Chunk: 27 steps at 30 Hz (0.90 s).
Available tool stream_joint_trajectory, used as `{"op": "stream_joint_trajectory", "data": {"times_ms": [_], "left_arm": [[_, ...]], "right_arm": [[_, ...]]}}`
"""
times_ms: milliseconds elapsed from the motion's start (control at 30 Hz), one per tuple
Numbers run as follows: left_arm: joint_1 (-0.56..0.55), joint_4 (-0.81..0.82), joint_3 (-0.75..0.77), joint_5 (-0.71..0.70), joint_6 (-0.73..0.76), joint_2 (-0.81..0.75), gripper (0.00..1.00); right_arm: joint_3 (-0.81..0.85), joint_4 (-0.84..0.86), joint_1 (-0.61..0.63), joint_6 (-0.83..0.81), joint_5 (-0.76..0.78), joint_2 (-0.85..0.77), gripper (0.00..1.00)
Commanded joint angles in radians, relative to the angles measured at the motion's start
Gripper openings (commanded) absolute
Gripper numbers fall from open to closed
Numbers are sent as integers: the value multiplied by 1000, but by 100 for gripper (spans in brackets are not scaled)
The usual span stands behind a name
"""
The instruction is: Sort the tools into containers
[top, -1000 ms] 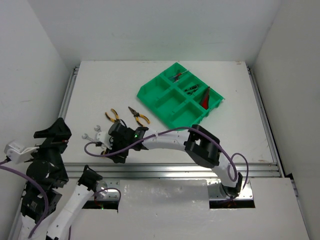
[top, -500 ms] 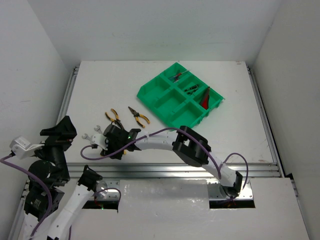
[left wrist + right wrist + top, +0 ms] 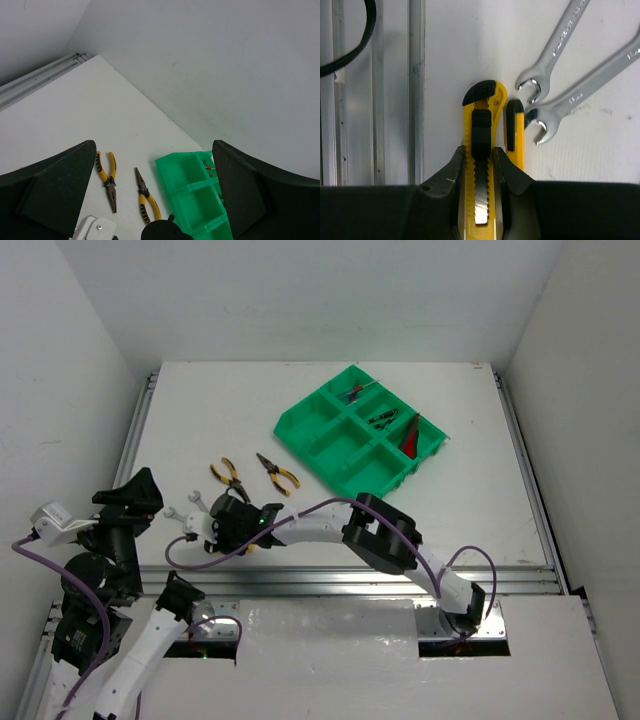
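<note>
My right gripper (image 3: 481,165) is shut on a yellow utility knife (image 3: 482,125) that lies on the table, a finger pressed on each side. A second yellow knife (image 3: 515,135) lies just right of it, with two metal wrenches (image 3: 560,45) beyond. In the top view the right gripper (image 3: 222,528) is at the near left, by the wrenches (image 3: 190,504). Two yellow-handled pliers (image 3: 226,474) (image 3: 279,473) lie behind it. The green tray (image 3: 290,426) holds red-handled pliers (image 3: 411,435) and thin screwdrivers (image 3: 352,392). My left gripper (image 3: 152,150) is open and empty, raised at the near left.
An aluminium rail (image 3: 415,75) runs along the table's near edge, just left of the held knife, with a black cable (image 3: 350,45) over it. White walls close in the table. The left wrist view shows the pliers (image 3: 107,180) and the tray (image 3: 194,189).
The right arm has come down at the near edge, onto the held knife. The left arm has shifted slightly to the right.
</note>
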Motion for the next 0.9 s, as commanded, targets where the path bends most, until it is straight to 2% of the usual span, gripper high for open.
{"op": "stream_joint_trajectory", "data": {"times_ms": [0,200,333,567,767,867], "left_arm": [[9,40,-4,18,23,9,100],[9,26,-1,5,16,9,100],[9,20,-1,-2,6,15,100],[9,8,7,-3,0,41,100],[9,6,9,2,0,47,100],[10,6,7,8,0,61,100]], "right_arm": [[-84,-24,-1,-20,42,-42,17],[-159,-4,-1,-24,32,-96,11],[-236,63,-1,6,-8,-189,11],[-395,120,-45,96,-19,-459,10],[-566,155,-234,265,76,-657,10],[-551,45,-390,407,290,-714,11]]}}
